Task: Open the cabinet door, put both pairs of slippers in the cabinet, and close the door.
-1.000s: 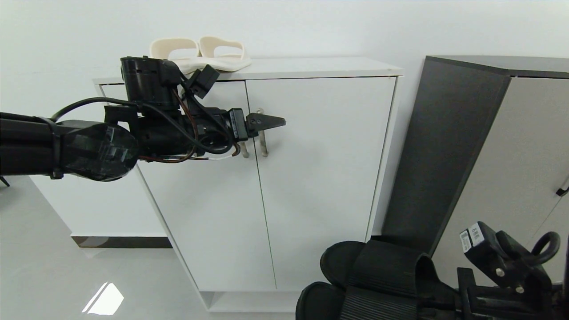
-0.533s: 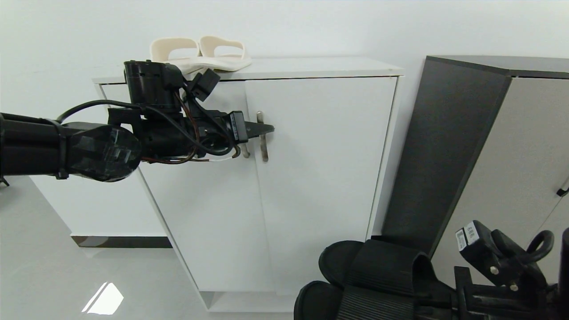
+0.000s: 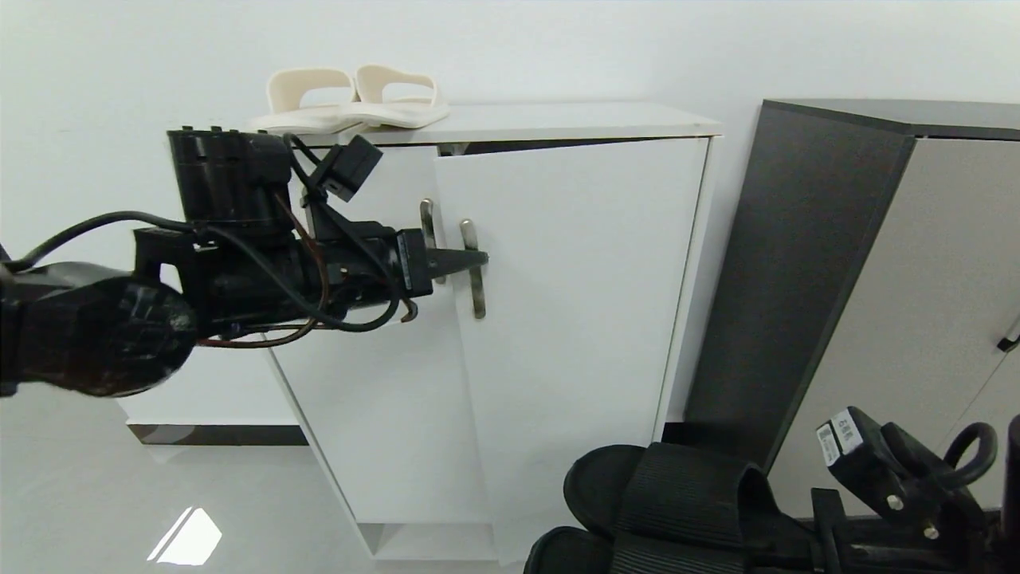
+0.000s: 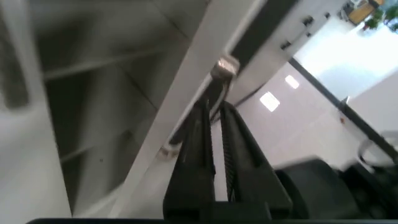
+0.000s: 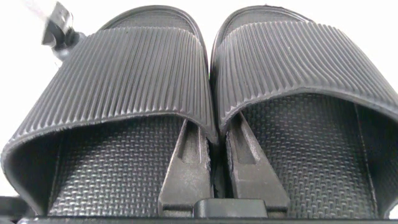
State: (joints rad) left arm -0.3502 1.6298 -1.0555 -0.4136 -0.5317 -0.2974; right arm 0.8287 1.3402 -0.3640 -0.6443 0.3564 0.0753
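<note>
Two black slippers [image 3: 685, 494] cut off low | right end effector [image 5: 214, 137] pinching them | left end effector [image 3: 476, 258] clamped on door handle [image 3: 476, 296]

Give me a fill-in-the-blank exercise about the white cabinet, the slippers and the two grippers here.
The pair of cream open-toe slippers lies on ____ of the white two-door cabinet.
The left gripper is shut on the silver bar handle of the ____ door.
That door stands slightly ____, with a dark gap under the cabinet's top.
The right gripper holds the pair of black ribbed slippers, one ____ inside each.
Missing words: top; right; open; finger.
</note>
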